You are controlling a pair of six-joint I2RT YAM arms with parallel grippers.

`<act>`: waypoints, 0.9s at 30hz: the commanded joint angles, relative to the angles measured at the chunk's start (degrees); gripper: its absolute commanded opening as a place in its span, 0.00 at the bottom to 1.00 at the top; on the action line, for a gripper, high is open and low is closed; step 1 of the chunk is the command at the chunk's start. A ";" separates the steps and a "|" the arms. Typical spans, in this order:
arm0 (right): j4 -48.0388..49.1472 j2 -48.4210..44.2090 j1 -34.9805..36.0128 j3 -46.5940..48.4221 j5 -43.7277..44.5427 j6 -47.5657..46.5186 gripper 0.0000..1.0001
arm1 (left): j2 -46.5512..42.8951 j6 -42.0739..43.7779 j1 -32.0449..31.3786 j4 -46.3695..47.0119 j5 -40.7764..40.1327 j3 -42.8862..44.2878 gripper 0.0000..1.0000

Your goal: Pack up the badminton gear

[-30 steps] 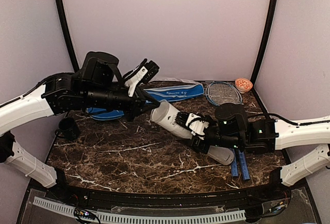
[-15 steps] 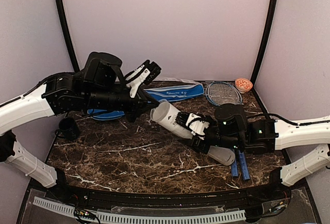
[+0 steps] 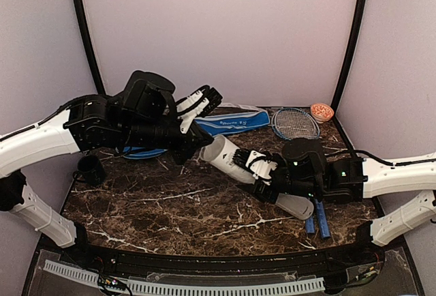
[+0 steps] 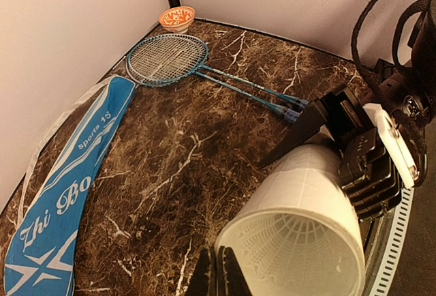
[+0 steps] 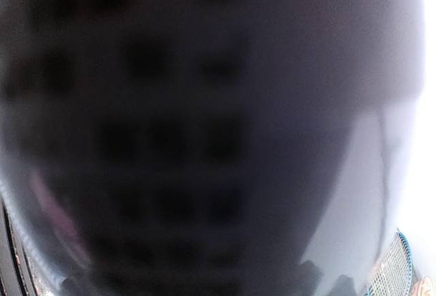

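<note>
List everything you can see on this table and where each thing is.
tube: one, white, tilted, held mid-table
shuttlecocks: count unclear, white, inside the tube
rackets: two, blue-handled, stacked, far right
cover: one, blue with white lettering, flat at the back
bowl: one, orange-patterned, far right corner
cup: one, black, left edge
table: one, dark marble
left gripper: shut, close to the tube's mouth
right gripper: gripping the tube's middle
</note>
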 commanded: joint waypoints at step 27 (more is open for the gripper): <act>10.71 -1.97 0.28 -0.04 -0.35 0.92 0.54 | -0.01 -1.81 -1.16 4.63 6.15 -3.27 0.40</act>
